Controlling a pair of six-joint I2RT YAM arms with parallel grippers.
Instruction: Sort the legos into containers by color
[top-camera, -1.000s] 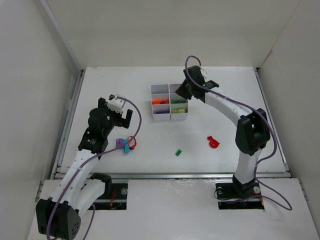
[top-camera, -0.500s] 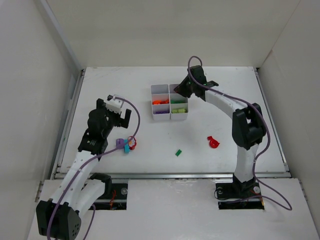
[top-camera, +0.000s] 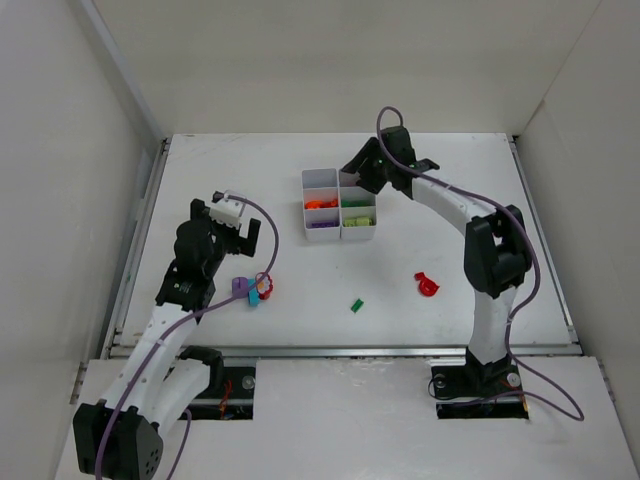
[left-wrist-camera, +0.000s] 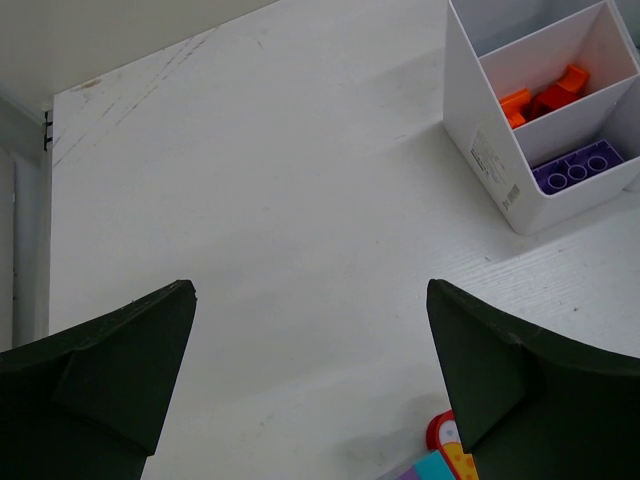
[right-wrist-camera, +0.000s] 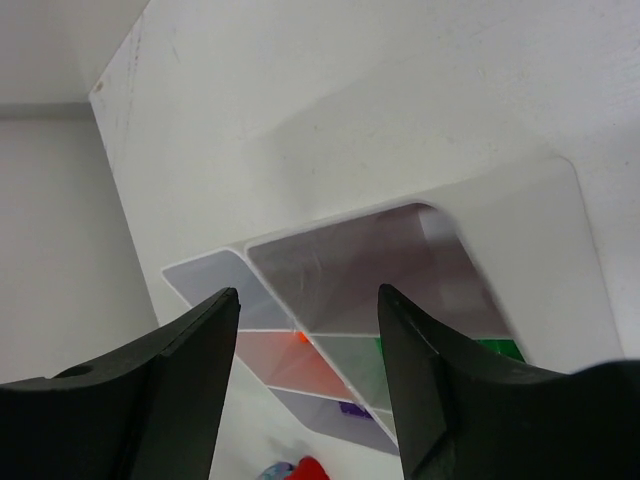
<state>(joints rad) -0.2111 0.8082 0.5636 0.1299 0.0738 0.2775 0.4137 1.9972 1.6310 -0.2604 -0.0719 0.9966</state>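
The legos (top-camera: 320, 203) already sorted sit in the white tray (top-camera: 339, 212), which stands mid-worktop toward the far edge: orange pieces (left-wrist-camera: 545, 95) and a purple brick (left-wrist-camera: 578, 165) in its left column, dark green pieces (top-camera: 355, 203) and lime green pieces (top-camera: 358, 219) in its right. Since a second ago my right gripper (top-camera: 357, 165) has shifted only slightly and still hangs over the far right compartment, fingers spread wide with nothing between them. My left gripper (left-wrist-camera: 310, 300) has hardly moved; it hovers toward the left edge, fingers wide apart and empty, with a cluster (top-camera: 252, 290) of purple, teal and red pieces just on its near side. A green brick (top-camera: 356, 305) lies close to the near edge and a red piece (top-camera: 427, 285) toward the right edge, both well apart from either gripper
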